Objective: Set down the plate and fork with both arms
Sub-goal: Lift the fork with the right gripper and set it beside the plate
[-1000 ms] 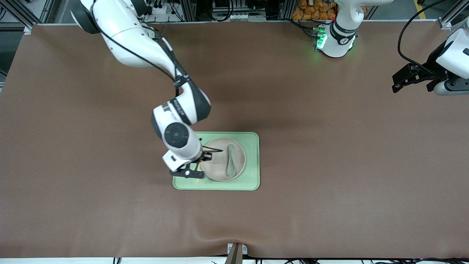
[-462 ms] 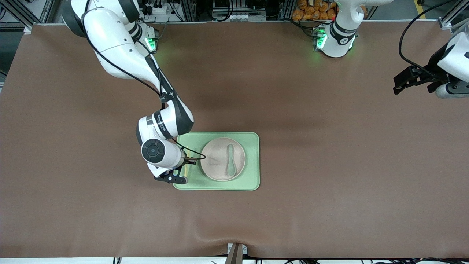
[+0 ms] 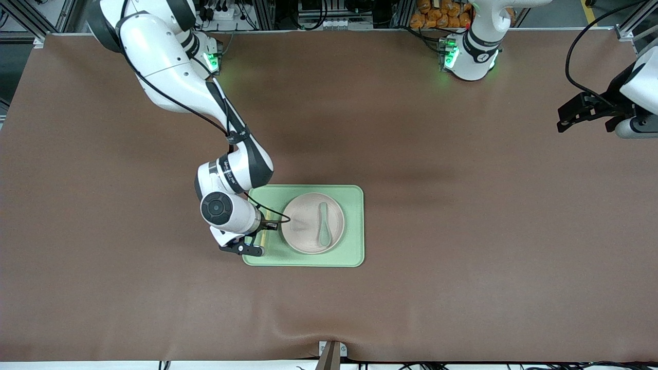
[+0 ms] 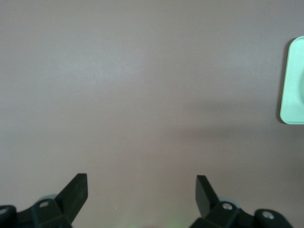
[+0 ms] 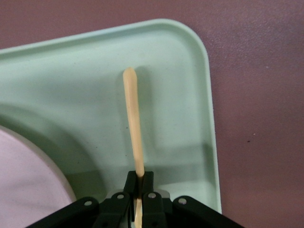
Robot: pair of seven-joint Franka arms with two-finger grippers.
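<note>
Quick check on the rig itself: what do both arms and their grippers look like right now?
Both are glossy white jointed arms with black joint bands and external black cables. The right arm has small white lettering near its wrist. Right gripper and left gripper are matte black with angular fingers. Both bases glow green.

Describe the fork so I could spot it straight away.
Find the green tray on the brown table. At its end toward the right arm, beside the round plate, the right hand pinches the fork: a thin pale yellow stick, unlike the grey-green spoon on the plate.
</note>
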